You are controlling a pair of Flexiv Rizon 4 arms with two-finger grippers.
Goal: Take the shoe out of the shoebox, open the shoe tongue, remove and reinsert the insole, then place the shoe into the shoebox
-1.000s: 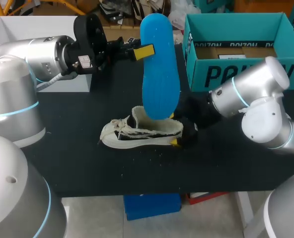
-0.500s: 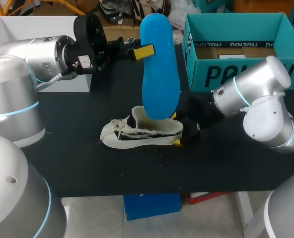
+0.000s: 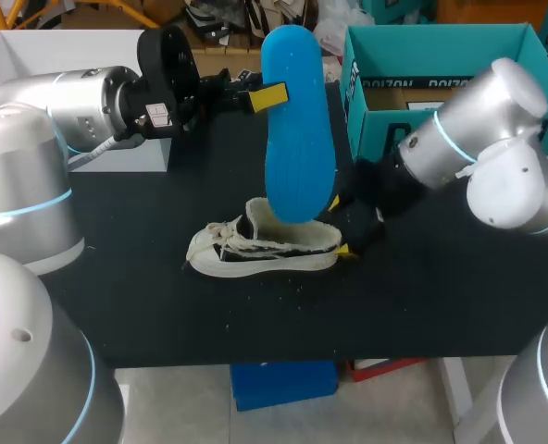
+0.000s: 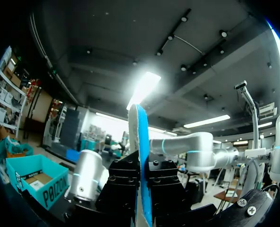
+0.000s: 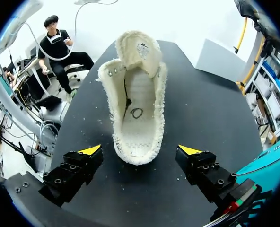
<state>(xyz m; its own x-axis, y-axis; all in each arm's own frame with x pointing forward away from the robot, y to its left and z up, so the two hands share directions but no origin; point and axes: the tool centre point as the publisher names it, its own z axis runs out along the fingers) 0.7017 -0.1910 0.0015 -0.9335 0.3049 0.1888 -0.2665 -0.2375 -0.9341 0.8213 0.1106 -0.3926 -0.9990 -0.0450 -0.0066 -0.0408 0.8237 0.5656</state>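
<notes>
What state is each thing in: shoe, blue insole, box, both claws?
shoe: on the table, tongue open, insole out.
insole: held upright over the shoe.
shoebox: open, no shoe seen inside.
left claw: shut on the insole.
right claw: open, at the shoe's heel.

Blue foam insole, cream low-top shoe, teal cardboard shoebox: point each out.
Blue foam insole [image 3: 297, 120], head view, middle of its face.
Cream low-top shoe [image 5: 136, 113], right wrist view, inner footbed.
Teal cardboard shoebox [image 3: 431, 51], head view, far wall.
</notes>
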